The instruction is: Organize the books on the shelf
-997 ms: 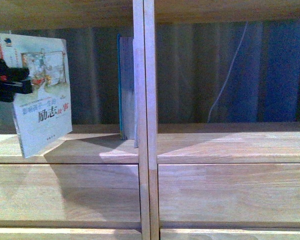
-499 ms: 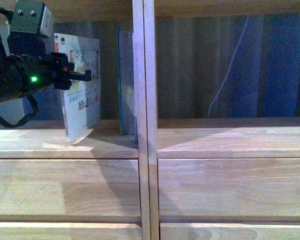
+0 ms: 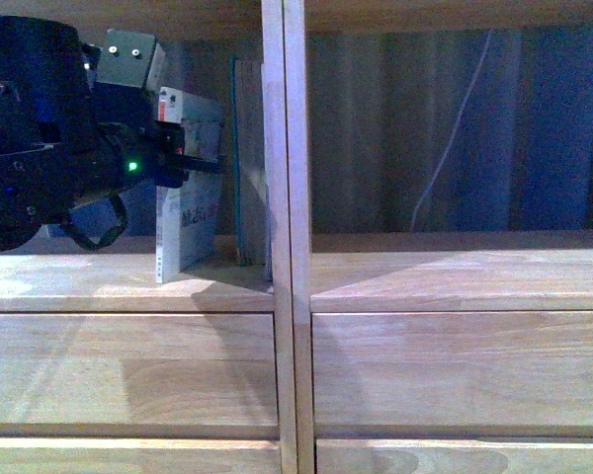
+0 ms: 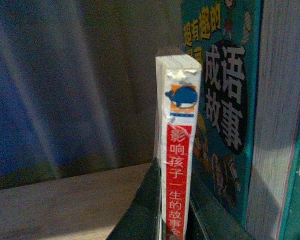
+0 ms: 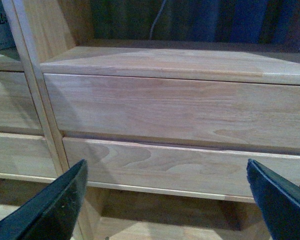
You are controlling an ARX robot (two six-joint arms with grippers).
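The black left gripper (image 3: 193, 163) is clamped on a thin pale paperback with a red-and-white spine (image 3: 185, 212), holding it upright inside the left open compartment of the light natural-wood double-column shelving unit (image 3: 283, 286). In the left wrist view its two dark fingers (image 4: 145, 210) press either side of the paperback's spine (image 4: 179, 165), which carries a blue whale logo above a red band of white Chinese characters. The paperback's lower edge appears to sit on, or just above, the compartment's wooden floor, directly below the gripper; contact cannot be told for sure.

Just beyond the gripper's fingertips, on the side toward the shelf's central upright, stands a thicker teal-covered book (image 3: 245, 163), upright and close against that upright post. In the left wrist view the teal cover (image 4: 225, 100) with yellow and white Chinese characters is right beside the held paperback, with a narrow gap between them, and its pale page block shows further along.

The black right gripper (image 5: 167, 200) is spread wide with nothing between its fingers (image 5: 57, 205). Straight ahead of it are the plain drawer fronts (image 5: 180, 107) of the shelf's right column, and above these the right open compartment, where a thin pale cord (image 3: 453, 138) hangs against the dark blue striped backdrop (image 3: 534, 128).
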